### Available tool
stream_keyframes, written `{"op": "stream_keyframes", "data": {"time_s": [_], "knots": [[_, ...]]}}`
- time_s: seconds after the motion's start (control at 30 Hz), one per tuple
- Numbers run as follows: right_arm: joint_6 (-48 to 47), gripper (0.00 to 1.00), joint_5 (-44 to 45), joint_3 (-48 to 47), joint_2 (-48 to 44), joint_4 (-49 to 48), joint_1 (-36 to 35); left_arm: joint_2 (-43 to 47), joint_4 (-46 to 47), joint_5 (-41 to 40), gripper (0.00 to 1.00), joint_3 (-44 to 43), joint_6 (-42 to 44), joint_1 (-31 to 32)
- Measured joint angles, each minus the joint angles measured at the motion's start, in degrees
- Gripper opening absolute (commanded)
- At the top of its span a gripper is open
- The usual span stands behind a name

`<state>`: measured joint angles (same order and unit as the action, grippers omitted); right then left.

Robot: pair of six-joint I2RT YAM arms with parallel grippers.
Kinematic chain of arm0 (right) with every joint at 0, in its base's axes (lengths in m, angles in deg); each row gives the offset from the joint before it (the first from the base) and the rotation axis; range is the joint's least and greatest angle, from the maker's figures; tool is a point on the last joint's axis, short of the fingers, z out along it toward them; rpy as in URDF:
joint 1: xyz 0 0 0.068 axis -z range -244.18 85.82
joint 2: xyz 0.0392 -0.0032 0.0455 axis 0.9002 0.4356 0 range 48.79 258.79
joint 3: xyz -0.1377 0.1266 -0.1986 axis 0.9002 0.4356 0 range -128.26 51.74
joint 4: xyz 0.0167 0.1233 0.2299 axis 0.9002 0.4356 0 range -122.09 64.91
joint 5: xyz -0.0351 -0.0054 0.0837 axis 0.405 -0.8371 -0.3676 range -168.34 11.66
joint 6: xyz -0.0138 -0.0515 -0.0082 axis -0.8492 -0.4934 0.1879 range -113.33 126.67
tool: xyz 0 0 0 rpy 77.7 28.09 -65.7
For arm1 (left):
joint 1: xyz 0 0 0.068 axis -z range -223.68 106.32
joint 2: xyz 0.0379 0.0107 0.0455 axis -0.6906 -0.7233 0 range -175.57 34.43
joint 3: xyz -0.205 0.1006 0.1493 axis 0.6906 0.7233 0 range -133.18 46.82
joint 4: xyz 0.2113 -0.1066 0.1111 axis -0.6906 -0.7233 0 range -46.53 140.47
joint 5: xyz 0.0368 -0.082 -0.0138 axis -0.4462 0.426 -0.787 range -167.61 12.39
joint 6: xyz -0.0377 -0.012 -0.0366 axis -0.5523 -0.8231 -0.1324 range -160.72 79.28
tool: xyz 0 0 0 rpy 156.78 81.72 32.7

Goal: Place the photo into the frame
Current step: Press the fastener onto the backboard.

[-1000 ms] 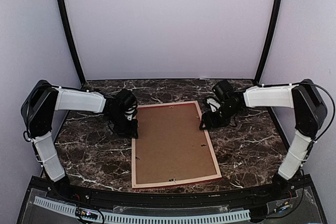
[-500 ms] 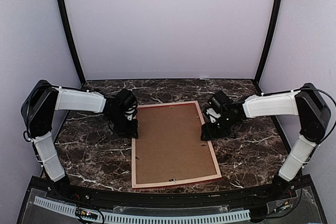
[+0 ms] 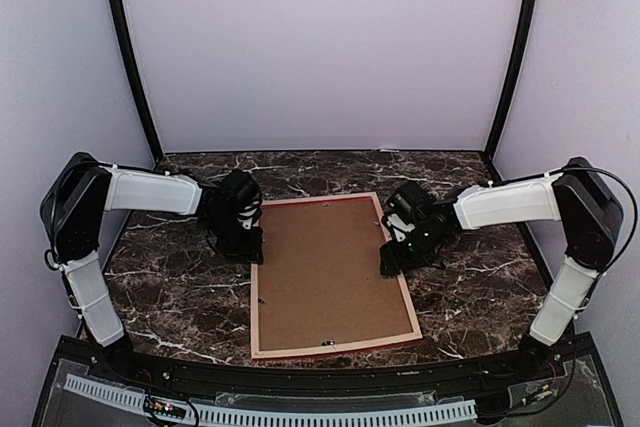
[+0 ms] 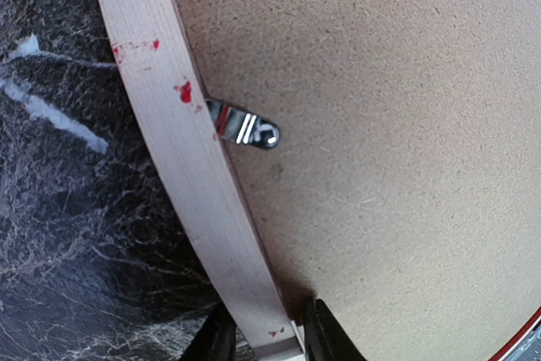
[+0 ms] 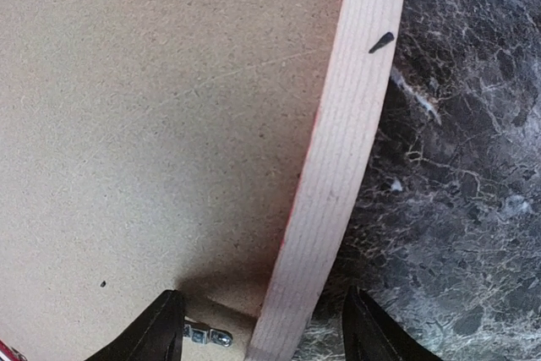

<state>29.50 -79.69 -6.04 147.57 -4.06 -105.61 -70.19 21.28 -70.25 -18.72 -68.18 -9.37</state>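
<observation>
The frame (image 3: 254, 297) lies face down on the marble table, pale wood back up, a thin red edge showing. A brown backing board (image 3: 325, 272) fills it. The photo is hidden. My left gripper (image 3: 256, 252) is shut on the frame's left rail (image 4: 190, 166), one finger on each side (image 4: 266, 340). My right gripper (image 3: 388, 265) stands open astride the right rail (image 5: 338, 166), its fingers wide apart (image 5: 262, 327), one over the board and one over the table, neither touching the wood.
A metal turn tab (image 4: 245, 128) lies on the backing board (image 4: 389, 124) by the left rail; another small clip (image 5: 207, 336) sits by the right rail. Dark marble table (image 3: 180, 287) surrounds the frame, with walls on three sides.
My right gripper has moved along the right rail toward the near side and lower onto it. The left gripper and the frame have stayed put.
</observation>
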Motion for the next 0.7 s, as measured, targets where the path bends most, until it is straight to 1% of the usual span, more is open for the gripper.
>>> {"op": "stream_keyframes", "data": {"time_s": [0.23, 0.7], "knots": [[-0.98, 0.63, 0.96, -0.09, 0.02, 0.31, -0.26, 0.0, 0.0, 0.0, 0.3, 0.0, 0.0, 0.0], [-3.91, 0.64, -0.5, -0.11, -0.15, 1.07, -0.33, -0.07, 0.0, 0.02, 0.3, 0.0, 0.0, 0.0]]}}
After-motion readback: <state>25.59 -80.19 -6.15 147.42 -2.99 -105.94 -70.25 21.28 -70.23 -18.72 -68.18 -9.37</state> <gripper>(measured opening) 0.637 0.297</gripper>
